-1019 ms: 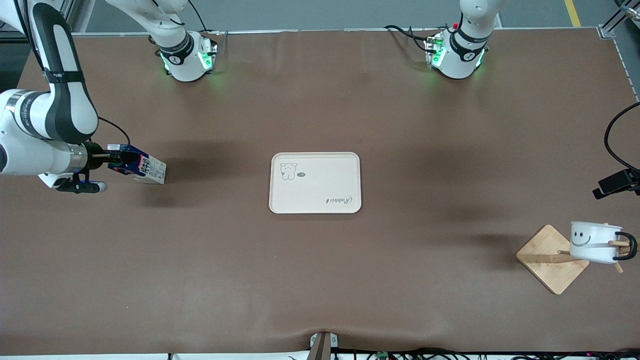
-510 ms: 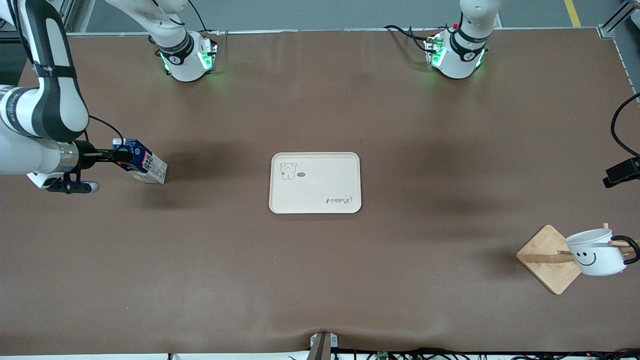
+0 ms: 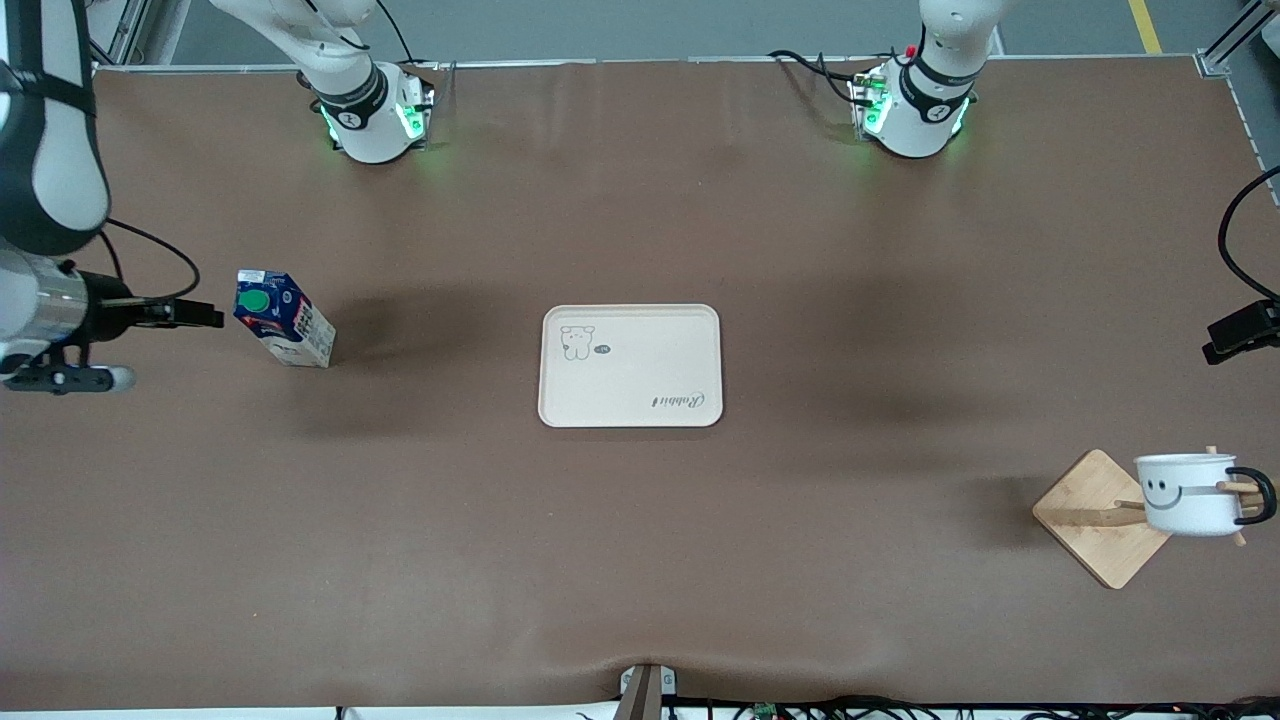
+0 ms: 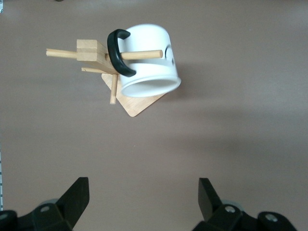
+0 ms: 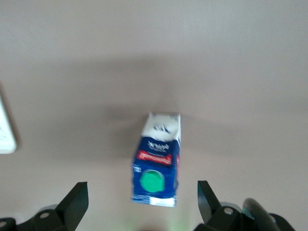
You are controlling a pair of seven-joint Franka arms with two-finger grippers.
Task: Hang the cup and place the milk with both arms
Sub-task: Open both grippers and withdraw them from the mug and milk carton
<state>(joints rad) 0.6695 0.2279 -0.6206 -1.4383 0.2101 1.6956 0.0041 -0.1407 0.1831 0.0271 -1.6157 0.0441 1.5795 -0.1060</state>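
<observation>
The milk [image 3: 283, 320] stands upright on the brown table toward the right arm's end, apart from the tray, its green cap up. My right gripper [image 3: 205, 316] is open beside it, clear of the carton; in the right wrist view the milk [image 5: 156, 166] lies ahead of the open right gripper [image 5: 141, 188]. The cup [image 3: 1190, 492] hangs by its black handle on a peg of the wooden rack [image 3: 1085, 505] at the left arm's end. In the left wrist view my left gripper [image 4: 143, 182] is open and empty, well away from the cup [image 4: 147, 60].
A cream tray [image 3: 630, 366] with a bear print lies at the table's middle, bare. The left arm's black hand [image 3: 1240, 335] shows at the table's edge above the rack. Both arm bases [image 3: 375, 115] stand along the edge farthest from the front camera.
My right gripper has drawn back from the milk's top toward the table's end, leaving the carton standing. The cup has rocked on its peg. The left hand has shifted slightly away.
</observation>
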